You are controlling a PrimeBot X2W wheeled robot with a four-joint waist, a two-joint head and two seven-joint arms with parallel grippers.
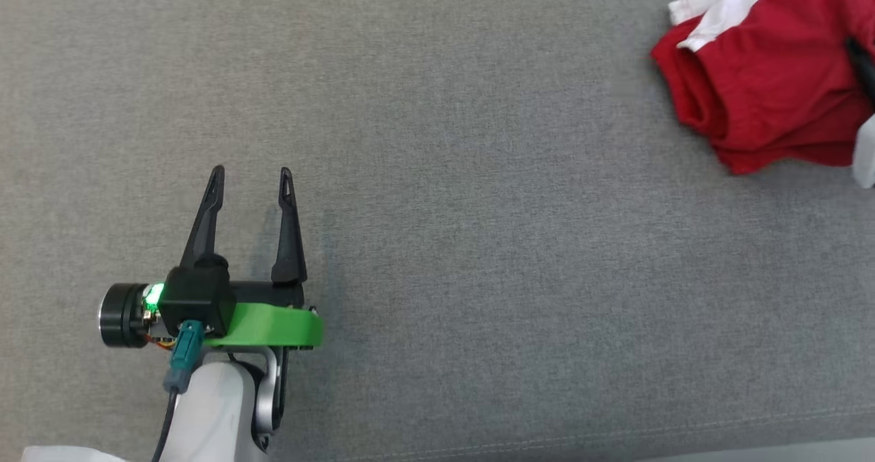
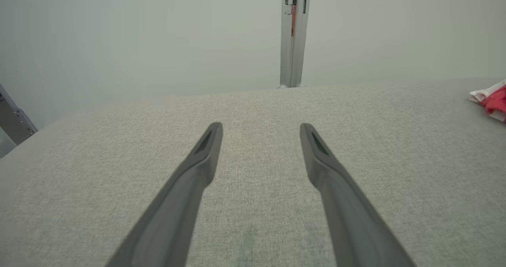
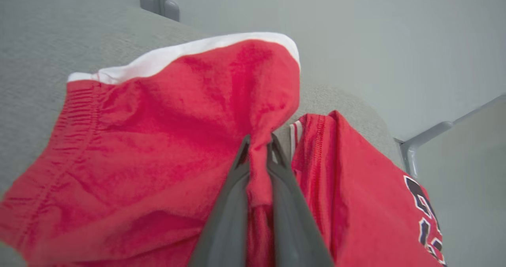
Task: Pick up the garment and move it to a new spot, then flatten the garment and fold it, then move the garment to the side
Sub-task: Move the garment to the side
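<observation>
Garment (image 1: 772, 86) first: a red piece with white trim, bunched in a heap at the far right of the grey cloth-covered table (image 1: 437, 243) in the head view, cut off by that view's top and right edges. Right claw (image 3: 259, 138) is closed on it. In the right wrist view its 2 dark fingers (image 3: 231, 207) press together with a pinched ridge of red fabric standing up between them, near the middle of the heap.

Left of the grip, the cloth spreads in a wide rumpled fold with a white band (image 3: 189, 51) along its far edge and a gathered hem (it puckers down the left side). Right of the grip lies another red fold, with striped edging and a black-and-white print (image 3: 429, 219) at the lower right, too cropped to read. Whether the heap rests on the table or is raised off it I cannot tell.

Left claw (image 1: 251, 171) sits at the lower left of the head view, well apart from the garment, with bare table between them. Its 2 fingers are spread wide and hold nothing. In the left wrist view they point along the table top toward a grey metal post (image 2: 293, 34) at the far edge, and the garment appears as a small red-and-white scrap at the right edge.
</observation>
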